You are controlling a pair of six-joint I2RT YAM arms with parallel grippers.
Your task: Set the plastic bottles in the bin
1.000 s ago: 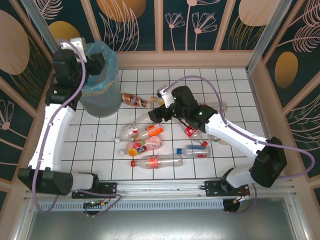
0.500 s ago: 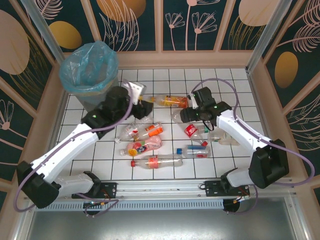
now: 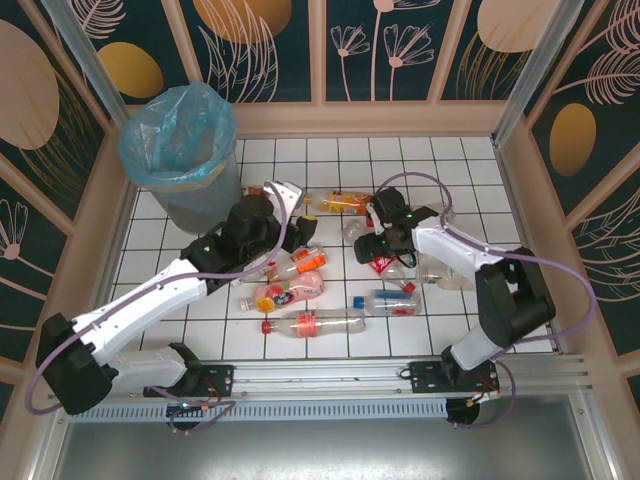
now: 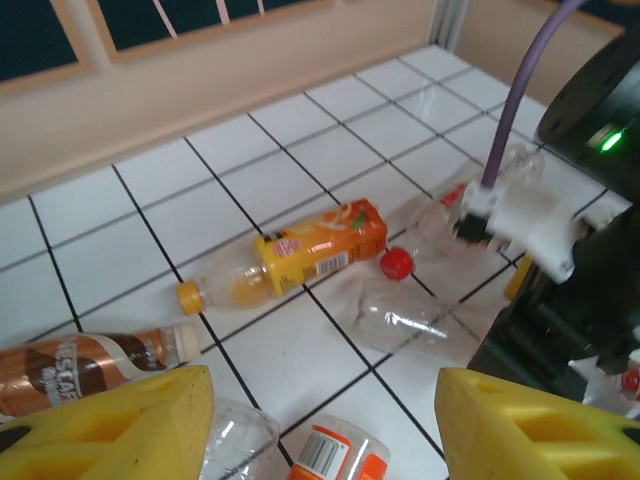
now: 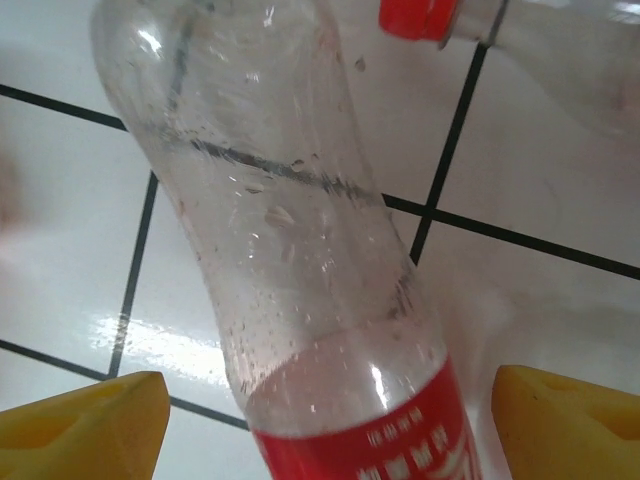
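Several plastic bottles lie on the white tiled floor. My right gripper (image 3: 376, 252) (image 5: 330, 430) is open and low over a clear bottle with a red label (image 5: 300, 290) (image 3: 384, 263), its yellow fingers (image 5: 80, 425) on either side and apart from it. My left gripper (image 3: 288, 238) (image 4: 325, 430) is open above a bottle with an orange label (image 4: 330, 455) (image 3: 306, 263). Ahead of it lie an orange-juice bottle (image 4: 300, 250) (image 3: 345, 203) and a brown bottle (image 4: 70, 360). The bin (image 3: 180, 150), lined with a blue bag, stands at the back left.
A pink bottle (image 3: 285, 293), a long red-labelled bottle (image 3: 315, 322) and a blue-capped bottle (image 3: 388, 301) lie towards the near edge. A clear bottle (image 3: 440, 272) rests by the right arm. Wooden walls (image 3: 370, 115) ring the floor. The two grippers are close together.
My left arm has swung from over the bin down to the bottles at mid-floor. My right gripper has shifted right and come down over the red-labelled bottle.
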